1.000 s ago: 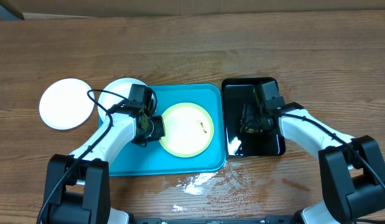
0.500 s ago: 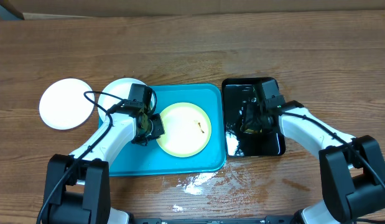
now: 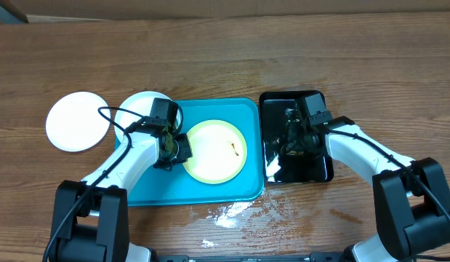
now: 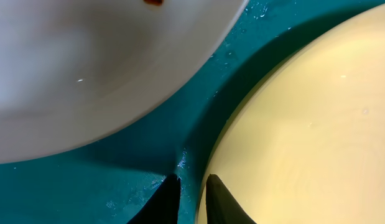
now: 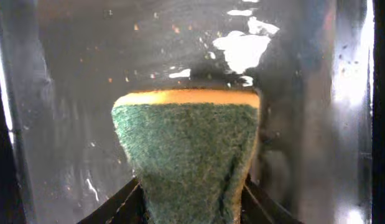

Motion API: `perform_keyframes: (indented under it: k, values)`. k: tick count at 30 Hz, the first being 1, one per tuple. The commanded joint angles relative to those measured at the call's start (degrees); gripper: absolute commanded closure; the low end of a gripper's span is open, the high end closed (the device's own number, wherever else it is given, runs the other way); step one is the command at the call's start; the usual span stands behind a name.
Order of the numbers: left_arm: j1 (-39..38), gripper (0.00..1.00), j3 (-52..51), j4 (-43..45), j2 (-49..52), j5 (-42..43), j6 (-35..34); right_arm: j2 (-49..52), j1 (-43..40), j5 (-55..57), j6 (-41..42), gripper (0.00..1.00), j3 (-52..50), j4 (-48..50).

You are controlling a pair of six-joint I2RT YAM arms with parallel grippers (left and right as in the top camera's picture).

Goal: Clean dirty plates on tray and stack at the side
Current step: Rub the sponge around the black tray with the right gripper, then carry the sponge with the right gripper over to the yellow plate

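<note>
A pale yellow plate [image 3: 216,151] with a small brown smear lies on the teal tray [image 3: 243,185]. My left gripper [image 3: 182,149] is slightly open around its left rim; in the left wrist view one fingertip sits over the yellow plate [image 4: 304,124] and the other over the teal tray [image 4: 117,168], with the left gripper [image 4: 192,178] nearly closed. A white plate [image 3: 141,109] with a red speck lies partly under that arm, also the white plate [image 4: 86,62]. My right gripper [image 3: 290,142] is shut on a green-and-yellow sponge [image 5: 189,149] inside the black basin [image 3: 315,171].
A second white plate [image 3: 78,121] rests on the wooden table left of the tray. Water is spilled on the table [image 3: 232,211] just in front of the tray. The wet black basin [image 5: 68,93] stands right beside the tray's right edge.
The yellow plate has slid slightly left with my left gripper on its rim. The right gripper with the sponge shifted a little within the basin.
</note>
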Motion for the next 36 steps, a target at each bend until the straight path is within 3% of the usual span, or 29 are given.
perform_keyframes:
  k: [1,6,10,16,31,36]
  values:
    - [-0.37,0.82,1.03,-0.22,0.7,-1.01,-0.24,-0.57,0.2,-0.09,-0.02,0.95,4.33,-2.93]
    - [-0.37,0.86,1.03,-0.17,0.7,-0.98,-0.28,-4.66,0.22,-0.07,-1.92,0.96,14.23,-13.42]
    - [-0.37,0.96,1.03,-0.15,0.7,-0.98,-0.31,-6.51,0.22,0.04,-1.88,0.96,14.71,-19.34]
    - [-0.39,0.96,1.03,-0.46,0.7,-0.81,-0.28,-6.93,0.81,5.11,2.45,0.96,13.35,-16.85]
    - [-0.39,0.96,1.03,-0.15,0.7,-0.81,-0.22,-6.45,6.97,16.06,-2.95,0.96,13.09,-12.63]
    - [-0.39,0.96,1.03,0.11,0.7,-0.74,5.09,-6.43,7.02,15.93,-2.6,0.96,13.07,-13.49]
